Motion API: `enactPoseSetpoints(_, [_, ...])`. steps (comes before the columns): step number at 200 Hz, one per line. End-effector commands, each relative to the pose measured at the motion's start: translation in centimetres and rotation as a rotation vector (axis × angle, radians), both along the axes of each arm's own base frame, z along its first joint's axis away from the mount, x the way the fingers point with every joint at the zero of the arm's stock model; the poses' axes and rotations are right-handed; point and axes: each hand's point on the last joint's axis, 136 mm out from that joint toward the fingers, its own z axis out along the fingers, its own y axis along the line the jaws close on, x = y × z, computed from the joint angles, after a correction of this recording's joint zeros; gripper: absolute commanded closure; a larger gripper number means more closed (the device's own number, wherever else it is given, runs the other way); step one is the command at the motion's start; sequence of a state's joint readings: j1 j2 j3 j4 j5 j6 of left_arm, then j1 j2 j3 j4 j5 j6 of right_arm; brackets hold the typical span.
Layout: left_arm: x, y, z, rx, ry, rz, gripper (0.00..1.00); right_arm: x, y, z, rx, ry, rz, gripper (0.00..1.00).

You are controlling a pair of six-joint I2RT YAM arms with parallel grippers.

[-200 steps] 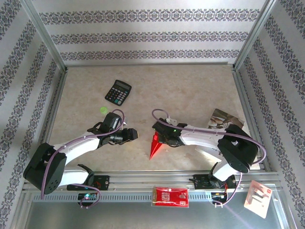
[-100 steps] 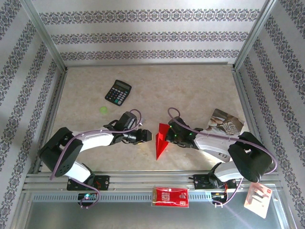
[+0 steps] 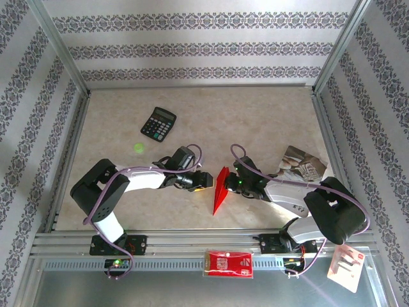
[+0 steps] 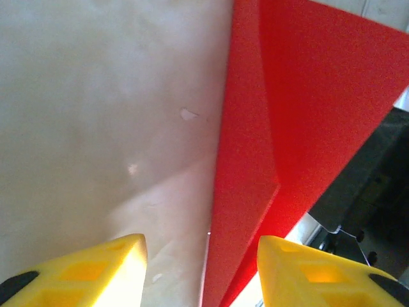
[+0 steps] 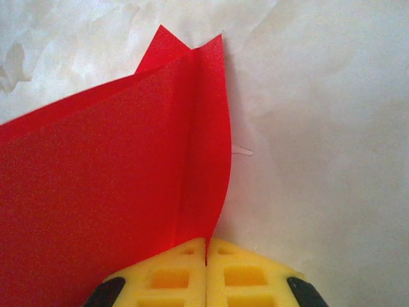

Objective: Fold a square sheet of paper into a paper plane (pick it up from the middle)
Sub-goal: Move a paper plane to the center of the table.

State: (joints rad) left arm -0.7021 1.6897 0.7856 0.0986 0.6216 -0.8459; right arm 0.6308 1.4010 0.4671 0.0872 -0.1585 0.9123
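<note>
Calculator well behind paper plane; booklet rightward.

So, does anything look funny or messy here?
The red paper isn't lying flat: the right hand pinches it up on edge, and its folded layers splay apart at one corner. Nothing looks spilled or torn.

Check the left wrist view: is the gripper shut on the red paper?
No: the yellow fingers stand well apart, red paper between them.
</note>
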Motion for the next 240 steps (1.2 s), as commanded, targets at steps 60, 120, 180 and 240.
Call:
enactPoseSetpoints(60, [0.9,-2.5,0.9,-0.035,-0.037,-0.055,0.52,0.1,0.2,0.3,0.025,-0.019,0.013,0.93])
enactPoseSetpoints(120, [1.9,-1.9,0.0,0.032,-0.058,-0.034,0.84,0.5,0.3,0.5,0.028,-0.025,0.017,0.93])
enactPoseSetpoints(180, [3.6,1.1,1.6,-0.004,-0.095,0.115,0.98,2.6,1.8,2.8,0.077,-0.070,0.031,0.94])
enactPoseSetpoints(240, [5.0,4.5,1.4,0.022,-0.082,0.192,0.98,5.2,4.1,3.3,0.090,-0.077,0.082,0.93])
